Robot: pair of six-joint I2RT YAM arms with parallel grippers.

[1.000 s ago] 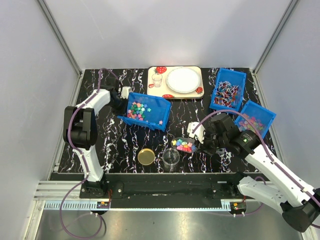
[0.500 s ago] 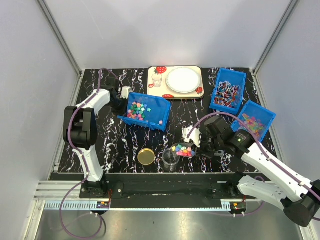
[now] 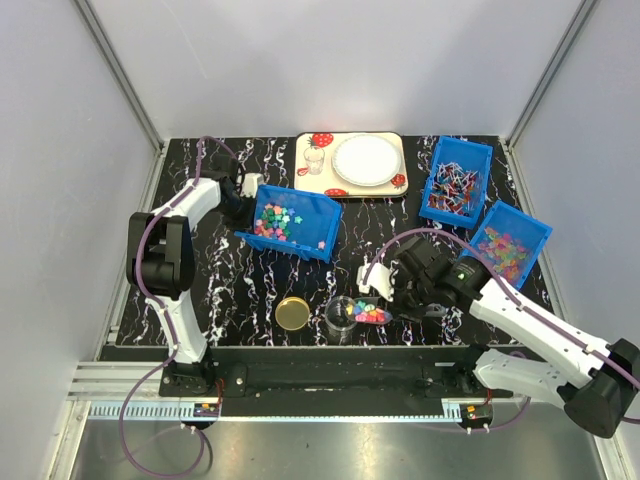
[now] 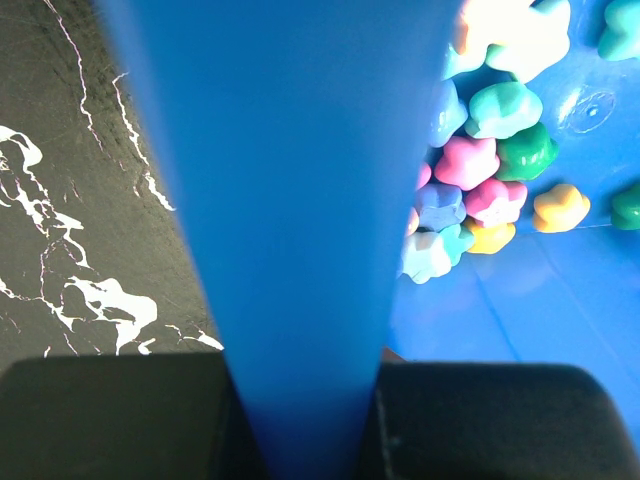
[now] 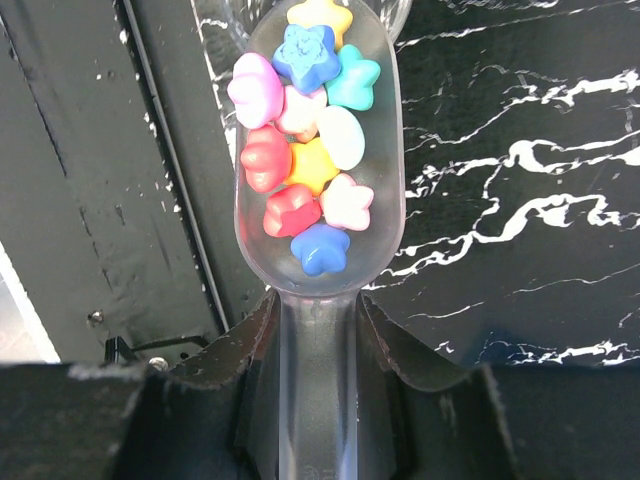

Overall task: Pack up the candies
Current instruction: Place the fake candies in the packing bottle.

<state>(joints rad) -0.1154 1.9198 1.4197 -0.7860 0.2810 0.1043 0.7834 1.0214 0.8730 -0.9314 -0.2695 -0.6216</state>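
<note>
Downward this past second, the right gripper (clamped on the scoop) brought the candies to lower centre; its tip points at the jar, at its rim. Left gripper pinches the blue bin.

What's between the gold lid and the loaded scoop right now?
The open clear jar, shown in the top view: gold lid on one side, the scoop of candies at its rim on the other.

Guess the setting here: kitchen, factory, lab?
Probably a robot lab test cell: plain walls on metal framing around a marbled table, left arm and right arm bolted at its near edge, a blue bin of candies.
</note>
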